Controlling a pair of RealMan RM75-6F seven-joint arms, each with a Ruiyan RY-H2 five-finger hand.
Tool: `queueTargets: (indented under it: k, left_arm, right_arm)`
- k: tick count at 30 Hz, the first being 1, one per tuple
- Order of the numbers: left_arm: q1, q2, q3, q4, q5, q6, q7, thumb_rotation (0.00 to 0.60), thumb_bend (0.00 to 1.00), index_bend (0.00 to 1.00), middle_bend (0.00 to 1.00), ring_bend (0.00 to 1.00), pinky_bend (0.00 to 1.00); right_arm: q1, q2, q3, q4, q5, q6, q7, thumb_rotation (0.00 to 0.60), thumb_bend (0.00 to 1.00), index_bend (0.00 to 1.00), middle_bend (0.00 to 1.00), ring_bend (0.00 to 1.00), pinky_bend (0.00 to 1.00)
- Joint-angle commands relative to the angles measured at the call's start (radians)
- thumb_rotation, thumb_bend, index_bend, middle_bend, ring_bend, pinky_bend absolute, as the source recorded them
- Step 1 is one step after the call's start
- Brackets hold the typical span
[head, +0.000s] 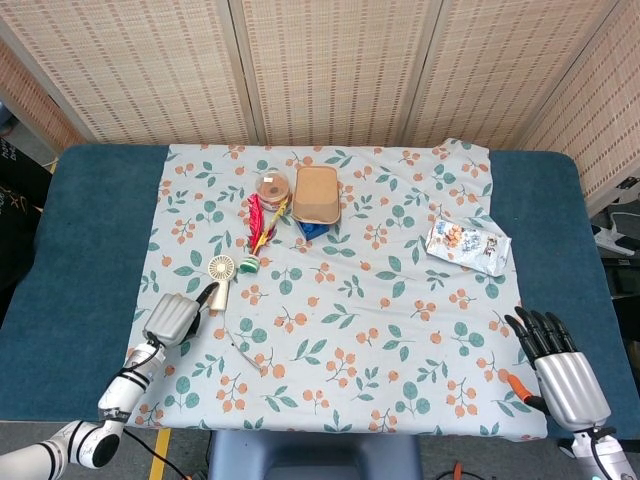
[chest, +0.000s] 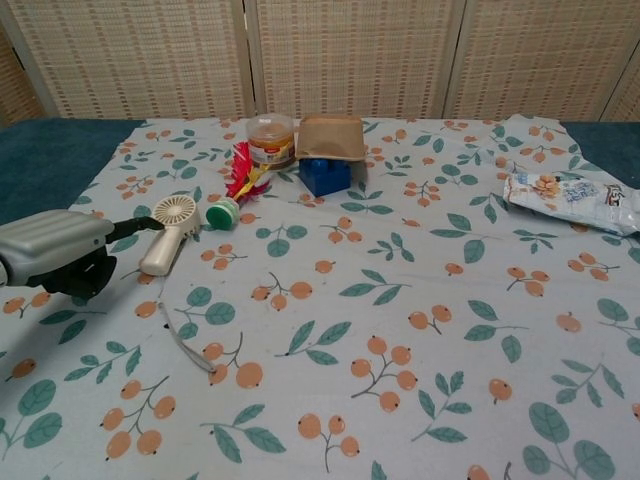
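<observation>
Bright, even indoor light, both views sharp.
Soft short shadows fall toward 6 o'clock; no glare; slight blur at the chest view's near edge.

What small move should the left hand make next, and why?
Probably a short reach forward, opening the fingers around the fan's handle. The left hand is nearly at the fan, one finger pointing at the handle, the others curled, holding nothing. The fan lies flat on the cloth, handle toward the hand.
</observation>
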Motion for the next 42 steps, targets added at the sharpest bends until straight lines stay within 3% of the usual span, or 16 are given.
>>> queueTargets:
  k: [1,42]
  left_arm:
    - [-0.003,-0.001,0.004,0.004,-0.006,-0.001,0.005,0.600,0.79,0.00,0.91,0.80,1.00]
    - [-0.030,-0.011,0.038,0.014,-0.051,0.004,0.051,0.600,0.79,0.00,0.91,0.80,1.00]
  right_arm:
    - [0.000,0.001,0.000,0.000,0.001,0.001,0.001,0.600,0.18,0.00,0.00,0.00,0.00]
    - [0.000,0.007,-0.001,-0.010,0.013,0.004,-0.007,0.600,0.18,0.00,0.00,0.00,0.00]
